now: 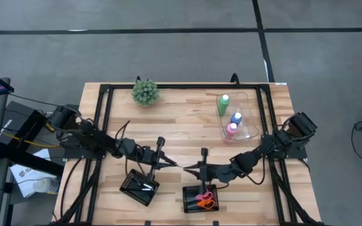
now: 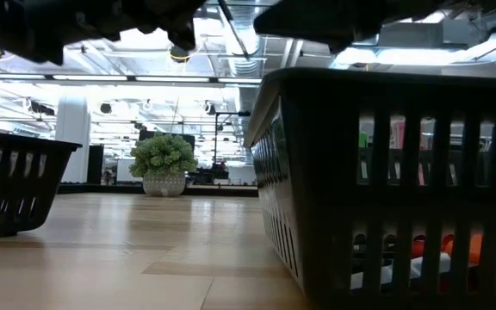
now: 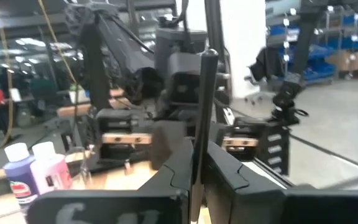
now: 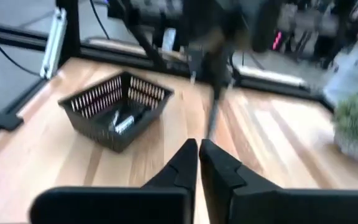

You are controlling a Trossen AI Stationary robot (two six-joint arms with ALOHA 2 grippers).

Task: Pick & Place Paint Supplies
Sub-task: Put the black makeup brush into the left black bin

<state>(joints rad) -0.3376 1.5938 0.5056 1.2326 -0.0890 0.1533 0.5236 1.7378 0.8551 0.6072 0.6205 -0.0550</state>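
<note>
A large industrial lab hall: grey concrete floor (image 1: 168, 50), rows of ceiling strip lights (image 2: 145, 79), blue storage shelving (image 3: 319, 46)

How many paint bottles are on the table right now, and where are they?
3, all in the clear tray at the table's far right: the green bottle farthest back, the blue bottle in the middle, the pink bottle nearest. None visible elsewhere; the black baskets could hide more.

Two trays at the table's near edge, left tray (image 1: 139, 187) holding brushes (image 1: 146, 186), right tray (image 1: 200, 198) holding scissors (image 1: 206, 199), clear bin (image 1: 251, 125) at far right holding three bottles (image 1: 231, 117), plant (image 1: 145, 91) at far left-centre, both grippers between the trays.
</note>
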